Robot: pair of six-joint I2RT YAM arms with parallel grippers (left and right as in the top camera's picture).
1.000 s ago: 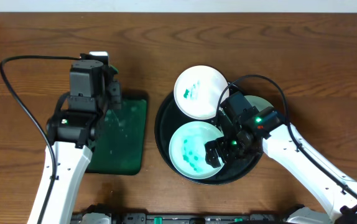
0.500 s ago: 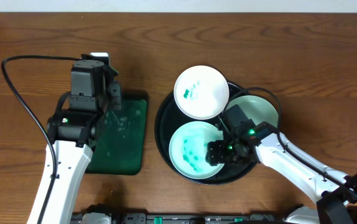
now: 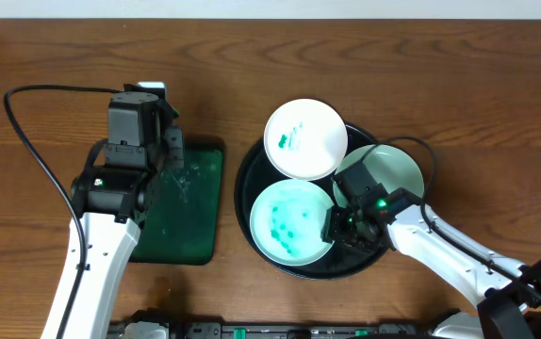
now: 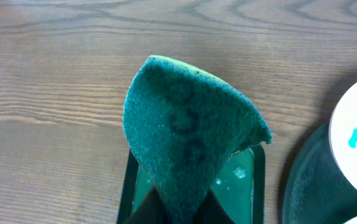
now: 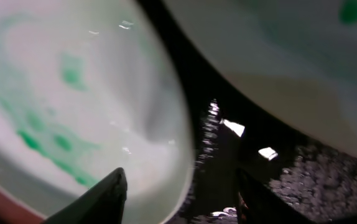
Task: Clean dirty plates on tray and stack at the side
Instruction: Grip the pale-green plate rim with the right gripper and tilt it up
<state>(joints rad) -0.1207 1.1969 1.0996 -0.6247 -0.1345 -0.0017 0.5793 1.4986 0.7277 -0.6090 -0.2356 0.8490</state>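
Note:
The round black tray (image 3: 248,188) holds three white plates. The front plate (image 3: 292,223) has teal dots, the back plate (image 3: 305,139) has teal smears and overlaps the tray rim, and the right plate (image 3: 395,169) is partly hidden by my right arm. My right gripper (image 3: 338,226) is open at the front plate's right rim. In the right wrist view it (image 5: 180,171) has one finger over the front plate (image 5: 73,93) and the other over the tray floor (image 5: 303,174). My left gripper (image 3: 171,155) is shut on a dark green sponge (image 4: 191,130).
A dark green rectangular tray (image 3: 184,212) with wet droplets lies left of the black tray, under my left gripper, and shows in the left wrist view (image 4: 244,183). A black cable (image 3: 25,132) loops over the wooden table at the far left.
My right gripper has moved right from over the front plate to its right rim, and more of the right plate shows. The left arm has not moved.

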